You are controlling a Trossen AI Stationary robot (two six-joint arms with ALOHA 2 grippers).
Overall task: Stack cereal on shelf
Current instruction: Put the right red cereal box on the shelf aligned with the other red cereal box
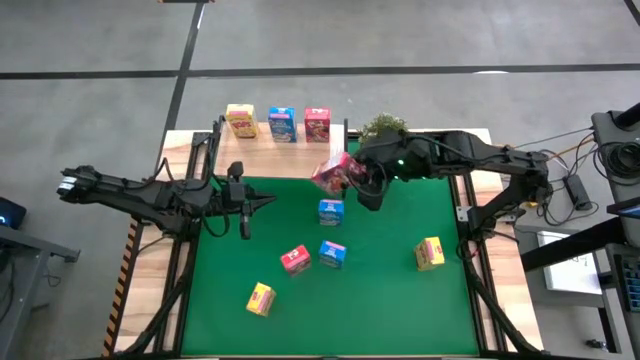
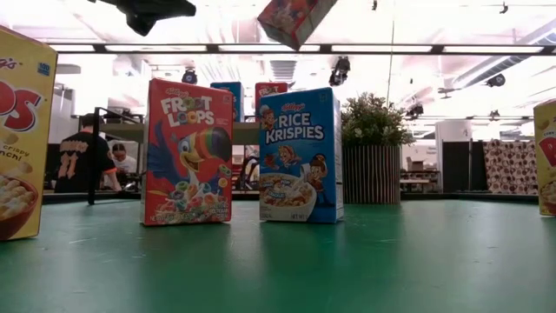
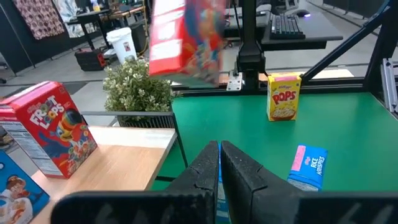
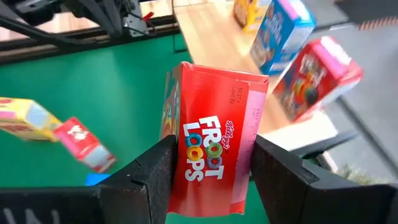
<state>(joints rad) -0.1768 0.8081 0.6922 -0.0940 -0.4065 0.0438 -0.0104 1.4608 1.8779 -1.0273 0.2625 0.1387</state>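
On the light-wood shelf [image 1: 292,155] at the far edge stand three cereal boxes: yellow [image 1: 240,121], blue [image 1: 282,124] and red [image 1: 317,124]. My right gripper [image 4: 211,186] is shut on a red Froot Loops box [image 1: 335,172], held high just off the shelf's right end. My left gripper [image 1: 246,206] hovers shut over the mat's far left, touching nothing. Several boxes sit on the green mat: blue [image 1: 331,211], red [image 1: 295,259], blue [image 1: 332,254], yellow [image 1: 429,253] and yellow [image 1: 260,298]. My right gripper pinches the red box between its two fingers [image 4: 154,177], one on each of two opposite faces, with the narrow printed top end [image 4: 214,155] turned toward the wrist camera. The box is lifted clear of the mat and tilted, as the low view shows [image 2: 295,17].
A small potted plant [image 1: 383,126] stands right of the shelf, close behind the right gripper. In the low view a Froot Loops box [image 2: 187,152] and a Rice Krispies box [image 2: 300,156] stand upright on the mat. People sit in the room beyond the table [image 2: 82,161].
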